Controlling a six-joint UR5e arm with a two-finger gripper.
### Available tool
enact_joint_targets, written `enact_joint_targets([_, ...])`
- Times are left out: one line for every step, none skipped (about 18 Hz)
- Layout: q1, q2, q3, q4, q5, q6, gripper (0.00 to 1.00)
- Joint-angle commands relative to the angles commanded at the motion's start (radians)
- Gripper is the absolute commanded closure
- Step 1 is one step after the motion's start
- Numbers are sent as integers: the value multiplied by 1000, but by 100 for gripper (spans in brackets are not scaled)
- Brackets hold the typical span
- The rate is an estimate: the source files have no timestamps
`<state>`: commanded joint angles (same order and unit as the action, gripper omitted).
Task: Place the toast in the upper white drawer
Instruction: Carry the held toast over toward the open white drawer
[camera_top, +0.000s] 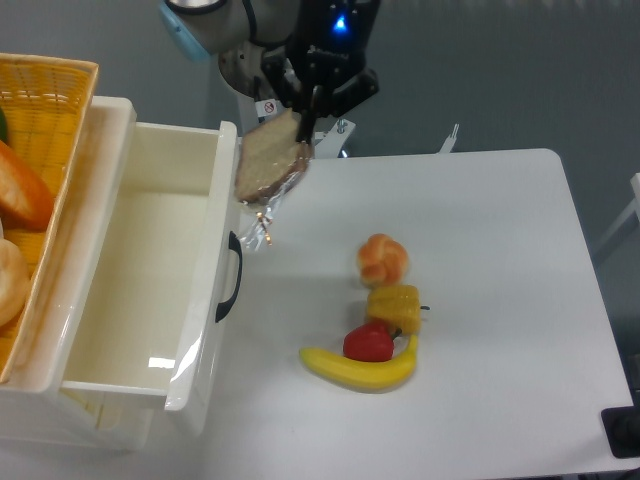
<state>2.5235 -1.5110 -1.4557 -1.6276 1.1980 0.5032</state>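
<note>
The toast (268, 163), a brown slice in clear crinkly wrap, hangs from my gripper (304, 122), which is shut on its upper right edge. It is held in the air just right of the front wall of the upper white drawer (140, 290), with loose wrap trailing down near the black handle (232, 277). The drawer is pulled open and its inside shows nothing in it.
A yellow woven basket (50, 110) with bread rolls sits on top at the left. On the white table (500, 300) lie a round orange bun (382, 258), a yellow pepper (394, 304), a red fruit (368, 343) and a banana (360, 371).
</note>
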Motion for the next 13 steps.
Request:
enact_joint_targets([-3,-2,0,0,0,-2,100])
enact_joint_targets([-9,-5,-2,0,0,-12,100])
enact_joint_targets([-18,-9,-3,2,-2,-32,100])
enact_joint_targets([-34,-12,-8,5,-2,-53,100])
enact_joint_targets([-52,-17,-11,8,0,-67,100])
enact_joint_targets([-69,-18,-18,9,2,-68,100])
enact_joint_targets([-75,-17,-26,21,2,-68,100])
enact_joint_targets([-78,-18,-29,38,-2,-69,100])
enact_joint_targets([-86,-21,-29,47,-5,-72,100])
enact_joint_targets([-95,-31,-28,54,-6,-83,100])
enact_joint_targets([-101,-41,-28,66,-6,-93,100])
enact_joint_targets([-110,-49,-28,83,-6,-103,100])
enact_joint_targets([-126,-61,-28,100,-5,-113,100])
